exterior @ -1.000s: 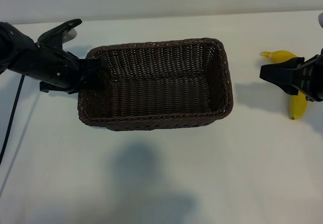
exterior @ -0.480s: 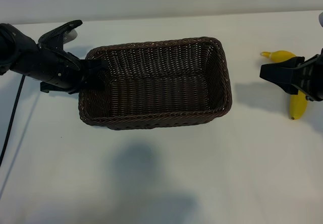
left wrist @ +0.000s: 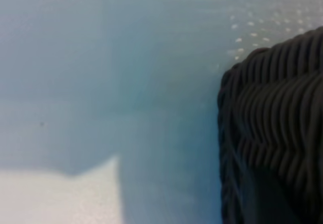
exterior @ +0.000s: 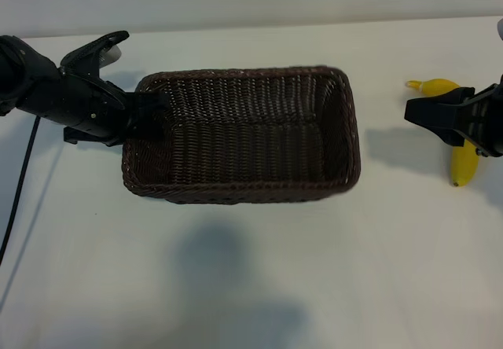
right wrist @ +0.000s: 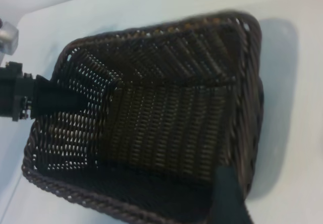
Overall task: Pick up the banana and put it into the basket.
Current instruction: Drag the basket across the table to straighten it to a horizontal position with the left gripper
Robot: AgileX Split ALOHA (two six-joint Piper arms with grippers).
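Exterior view: right end effector (exterior: 416, 112) partly hides banana (exterior: 464, 164) beside basket (exterior: 346, 141).

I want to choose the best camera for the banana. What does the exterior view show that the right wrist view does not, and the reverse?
Only the exterior view shows the banana, lying on the table to the right of the basket, partly behind the right gripper. Only the right wrist view shows the weave of the basket's floor close up. Both show the basket with nothing in it and the left gripper at its left rim.
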